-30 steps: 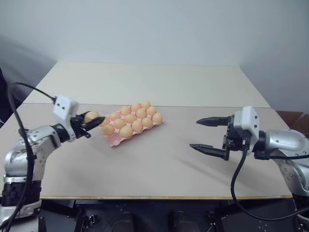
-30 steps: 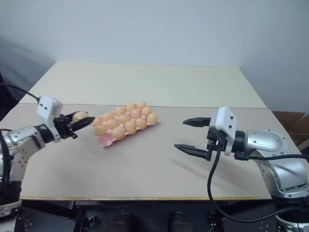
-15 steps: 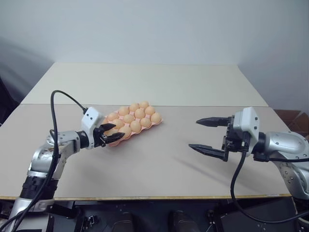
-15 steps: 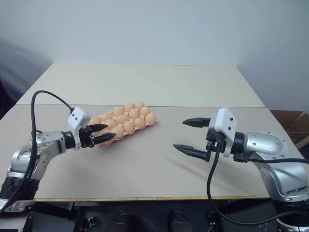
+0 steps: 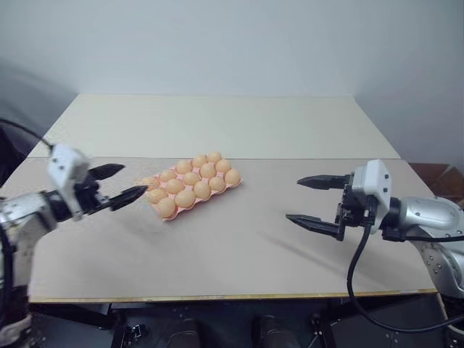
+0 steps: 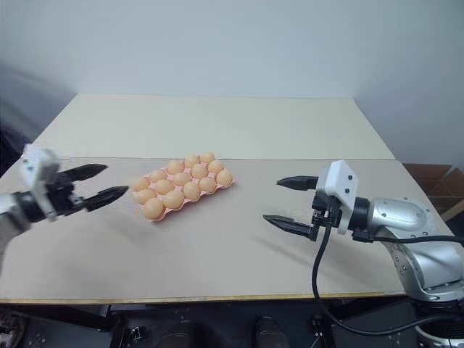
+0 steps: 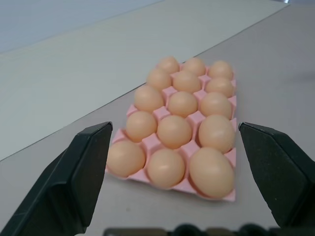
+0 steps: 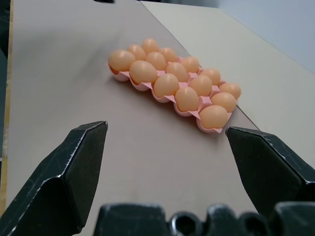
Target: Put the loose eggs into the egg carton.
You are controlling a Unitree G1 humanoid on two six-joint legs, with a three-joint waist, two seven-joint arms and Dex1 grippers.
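The pink egg carton (image 5: 170,216) lies on the table left of centre, its cups holding several light orange-tan eggs (image 5: 184,198). Loose eggs outside the carton are out of view. My left gripper (image 5: 130,181) hovers just left of the carton's left end, open and empty, pointing at it. In the left wrist view the filled carton (image 7: 227,194) sits between the spread fingers (image 7: 83,167). My right gripper (image 5: 293,198) hangs open and empty well to the right of the carton, above the table. The right wrist view looks across at the carton (image 8: 199,118).
The tan table (image 5: 217,254) has a seam running across behind the carton, with a paler table half (image 5: 217,123) beyond it. A plain wall stands at the back. The table's front edge (image 5: 232,296) runs near me.
My left gripper, shut on an egg a second ago, reached the carton's left end, opened and left the egg in a cup, then drew back left. The right gripper stayed put.
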